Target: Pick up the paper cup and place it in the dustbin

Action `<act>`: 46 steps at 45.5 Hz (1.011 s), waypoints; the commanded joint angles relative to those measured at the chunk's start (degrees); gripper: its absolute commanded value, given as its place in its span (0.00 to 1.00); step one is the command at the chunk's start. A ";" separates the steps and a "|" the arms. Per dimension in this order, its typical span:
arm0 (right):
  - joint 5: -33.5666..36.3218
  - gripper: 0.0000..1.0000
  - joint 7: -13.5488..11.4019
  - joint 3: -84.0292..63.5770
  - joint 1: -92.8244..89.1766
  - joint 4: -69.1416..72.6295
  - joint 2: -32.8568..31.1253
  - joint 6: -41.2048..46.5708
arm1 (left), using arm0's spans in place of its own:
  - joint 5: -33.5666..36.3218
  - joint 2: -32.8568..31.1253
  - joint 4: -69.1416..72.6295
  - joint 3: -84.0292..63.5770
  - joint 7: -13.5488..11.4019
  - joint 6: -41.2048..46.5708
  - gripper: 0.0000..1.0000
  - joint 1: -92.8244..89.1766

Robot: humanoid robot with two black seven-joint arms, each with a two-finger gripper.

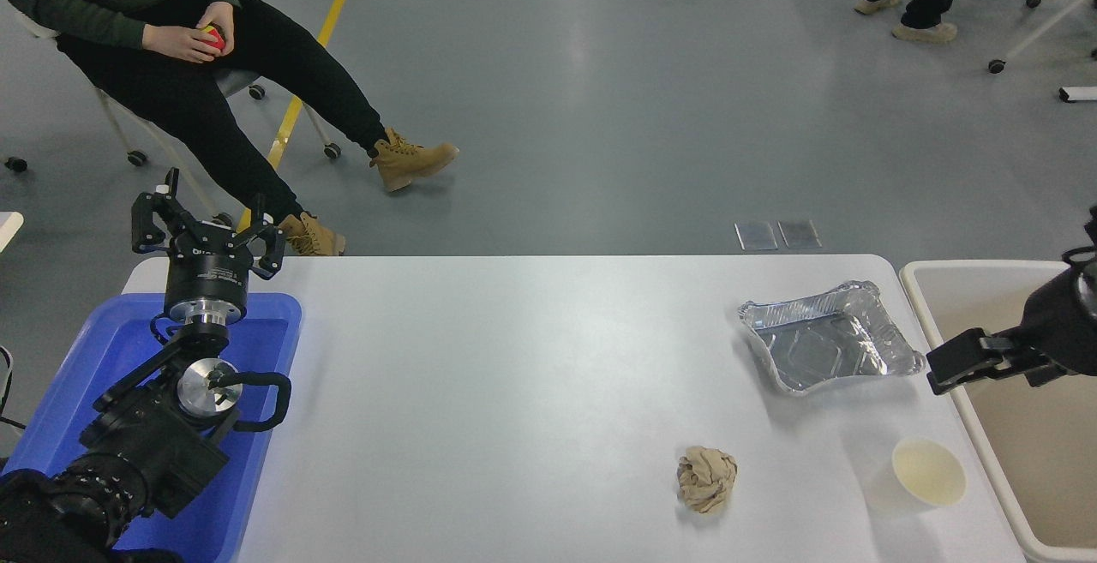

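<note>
The paper cup (928, 471) stands upright near the table's front right, small and white with a cream inside. Just right of it the beige dustbin (918, 289) runs along the table's right edge, partly cut off by the frame. My right gripper (967, 362) reaches in from the right edge and hangs over the bin's left rim, farther back than the cup and apart from it. Whether it is open or shut does not show, and nothing is seen in it. My left gripper (206, 230) is parked open at the back left, above the blue tray.
A shiny foil tray (827, 338) lies left of the right gripper. A crumpled tan paper ball (706, 478) sits left of the cup. A blue tray (94, 357) lies under the left arm. A seated person (171, 40) is beyond the far left corner.
</note>
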 commanded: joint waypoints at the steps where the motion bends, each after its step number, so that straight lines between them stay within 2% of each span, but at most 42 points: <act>1: -4.38 1.00 0.03 0.01 -8.63 -1.36 -1.29 -7.87 | 0.01 -0.01 0.00 0.00 0.00 0.00 0.99 -0.01; 14: -4.12 1.00 0.03 2.03 -20.50 -5.57 0.55 -18.86 | 0.01 -0.01 0.00 0.00 0.00 0.00 0.99 -0.01; 36: -3.06 1.00 -0.06 6.42 -28.68 -9.09 2.58 -23.00 | 0.01 -0.01 0.00 0.00 0.00 0.00 0.99 -0.01; 46: -1.84 0.94 0.03 6.69 -30.70 -10.05 3.36 -24.75 | 0.01 -0.01 0.00 0.00 0.00 0.00 0.99 -0.01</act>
